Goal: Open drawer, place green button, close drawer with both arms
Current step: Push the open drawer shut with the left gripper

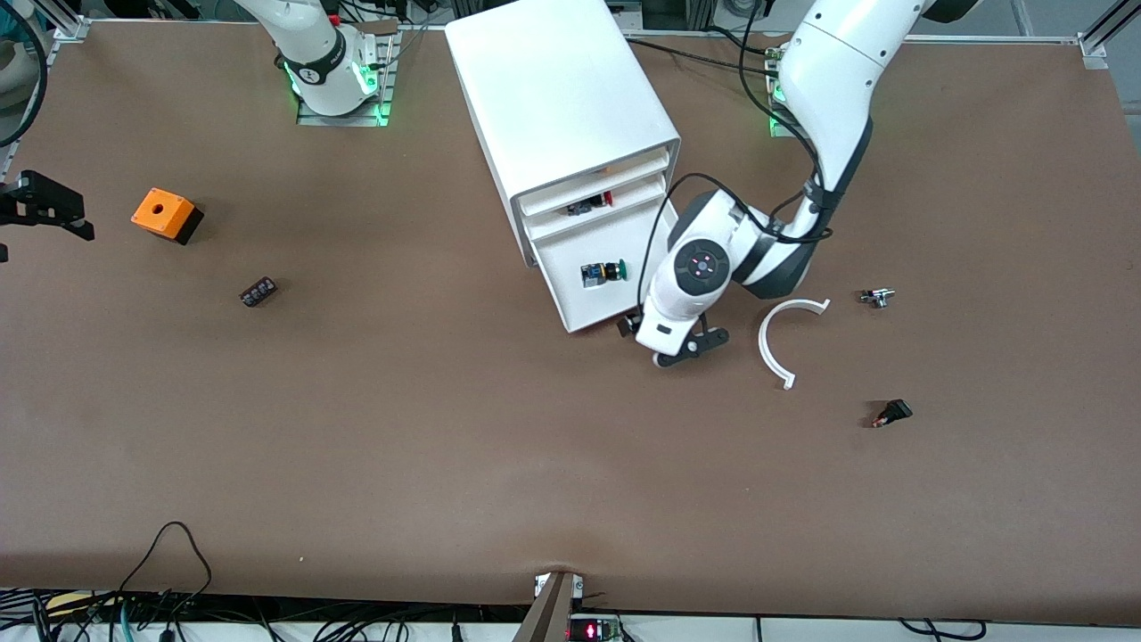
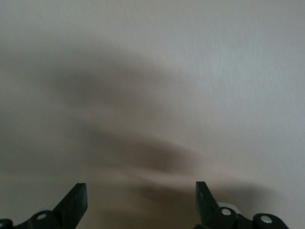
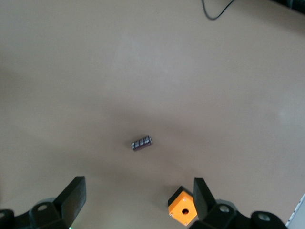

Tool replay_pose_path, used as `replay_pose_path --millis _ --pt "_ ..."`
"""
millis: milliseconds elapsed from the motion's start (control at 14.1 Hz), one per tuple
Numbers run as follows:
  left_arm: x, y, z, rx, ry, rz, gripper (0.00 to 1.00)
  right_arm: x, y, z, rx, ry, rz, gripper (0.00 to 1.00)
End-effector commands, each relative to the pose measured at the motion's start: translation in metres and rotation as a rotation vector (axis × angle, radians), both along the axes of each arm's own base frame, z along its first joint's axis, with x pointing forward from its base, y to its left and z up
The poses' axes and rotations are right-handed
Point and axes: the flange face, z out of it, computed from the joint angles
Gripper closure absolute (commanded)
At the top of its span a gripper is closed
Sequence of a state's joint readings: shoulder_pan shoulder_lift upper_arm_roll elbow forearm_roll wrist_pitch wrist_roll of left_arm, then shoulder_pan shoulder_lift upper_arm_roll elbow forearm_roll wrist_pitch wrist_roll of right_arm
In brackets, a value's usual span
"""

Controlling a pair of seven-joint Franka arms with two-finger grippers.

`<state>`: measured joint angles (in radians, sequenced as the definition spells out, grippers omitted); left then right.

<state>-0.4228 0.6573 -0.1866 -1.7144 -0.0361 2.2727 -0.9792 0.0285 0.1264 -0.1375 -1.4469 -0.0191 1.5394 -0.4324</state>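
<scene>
Inside the pulled-out drawer [image 1: 595, 287] I see the button [image 1: 605, 271] lying on the tray; my left claw [image 1: 675, 343] sits at the drawer's front corner, fingers spread wide, gripping nothing; the right claw [image 1: 40, 209] waits over the counter [image 1: 446, 446] edge — wide open, empty — near the orange cube [image 1: 165, 215].

A robotics lab: two white jointed arms [image 1: 829, 116] are bolted on metal base plates [image 1: 343, 111] along a brown-covered counter [image 1: 446, 446], with aluminium framing [image 1: 62, 31] at its corners. Loose cables [image 1: 169, 553] trail off the near edge, and small electrical parts like a black switch [image 1: 891, 413] lie scattered.
</scene>
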Motion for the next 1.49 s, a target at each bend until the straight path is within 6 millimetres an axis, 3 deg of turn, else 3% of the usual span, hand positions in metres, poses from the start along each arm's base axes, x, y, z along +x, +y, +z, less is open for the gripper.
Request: replay_pose_path --millis 0,355,426,567,851,1418 --pt "-0.024 -0.010 0.003 0.014 0.022 0.016 0.00 -0.010 0.000 0.004 -0.008 0.039 -0.010 0.00" --pt "-0.057 -0.034 0.001 0.023 0.113 -0.047 0.00 -0.016 -0.001 0.006 -0.001 0.060 -0.009 0.00" --pt "-0.061 -0.037 0.007 0.021 0.126 -0.058 0.00 -0.018 -0.006 0.013 -0.007 0.038 -0.021 0.00" --pt "-0.066 -0.039 0.009 0.022 0.144 -0.068 0.00 -0.032 -0.032 0.024 0.006 0.015 -0.048 0.00" --pt "-0.085 -0.058 0.009 0.009 0.166 -0.105 0.00 -0.026 -0.013 0.021 0.001 0.013 -0.008 0.00" --pt "-0.108 -0.072 -0.001 -0.016 0.226 -0.102 0.00 -0.025 -0.011 0.023 0.012 0.003 -0.020 0.00"
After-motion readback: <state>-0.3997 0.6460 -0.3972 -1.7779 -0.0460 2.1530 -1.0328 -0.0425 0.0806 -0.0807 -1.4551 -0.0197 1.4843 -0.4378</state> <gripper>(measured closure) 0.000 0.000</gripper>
